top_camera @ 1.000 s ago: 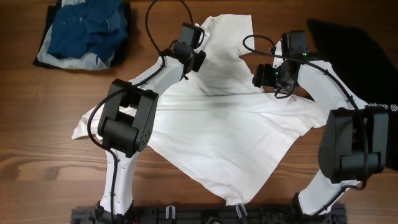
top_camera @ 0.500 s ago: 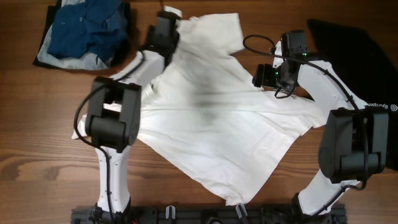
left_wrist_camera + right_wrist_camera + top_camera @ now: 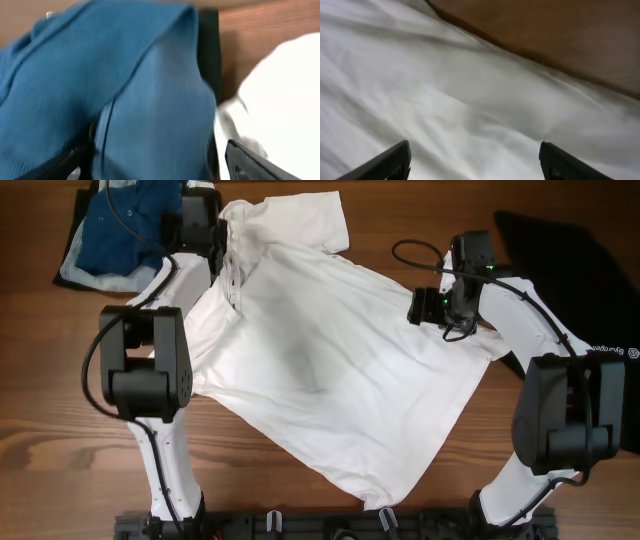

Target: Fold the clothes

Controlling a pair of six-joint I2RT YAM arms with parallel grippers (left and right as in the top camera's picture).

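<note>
The large white T-shirt [image 3: 340,370] lies spread open across the middle of the table, collar at the far left, with a faint dark patch showing through its centre. My left gripper [image 3: 197,222] is at the shirt's far-left shoulder, beside the pile of blue shirts [image 3: 130,230]. In the left wrist view its jaws [image 3: 155,165] stand wide apart over blue cloth [image 3: 150,100], with white cloth [image 3: 280,85] at the right. My right gripper [image 3: 425,307] hovers over the shirt's far side edge, near the hem. Its jaws [image 3: 475,160] stand wide apart above white cloth [image 3: 470,100], holding nothing.
A black garment with small white lettering [image 3: 570,270] lies at the far right, partly under the right arm. The blue shirts rest on grey and black cloth [image 3: 80,275] at the far left. Bare wooden table [image 3: 60,410] shows at the front left and front right.
My left gripper swept from the shirt's upper middle to the far left, pulling the folded-over top part of the white T-shirt open and flat. The right arm barely moved.
</note>
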